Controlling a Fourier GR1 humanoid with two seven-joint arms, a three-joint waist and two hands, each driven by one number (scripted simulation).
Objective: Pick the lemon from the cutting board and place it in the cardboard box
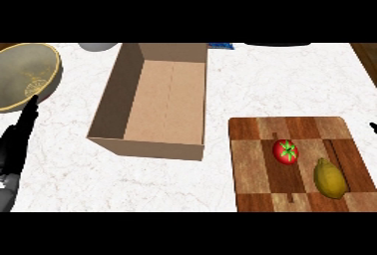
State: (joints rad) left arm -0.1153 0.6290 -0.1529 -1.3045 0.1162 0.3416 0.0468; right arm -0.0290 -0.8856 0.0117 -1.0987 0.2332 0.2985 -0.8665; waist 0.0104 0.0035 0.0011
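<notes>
Two hands are in view, neither on anything. The left hand (16, 144) is at the view's left edge, fingers straight and pointing up, holding nothing; it reads as resting. The right hand (373, 126) shows only as a dark sliver at the right edge, level with the top of the board. Whether its fingers are spread or curled cannot be told.

Nearest that sliver is the cutting board (254, 134), on the lower right of the surface (294, 84), its lower end cut off by the view. The lemon (330, 178) lies on the board's right half, lengthwise, untouched. The tomato (286, 151) sits near it, up and to the left, a narrow gap between them.

The cardboard box (165, 99) stands left of the board, top open, bare floor showing, its near corner close to the board's upper left corner.

Judgement: the task is at its start, the lemon not yet lifted. The right hand is the nearer one, so the pick likely falls to it. Coming in from the right would avoid nudging the tomato. The open top suits a drop from above.

Farther out, a round dish (26, 74) sits at upper left.
</notes>
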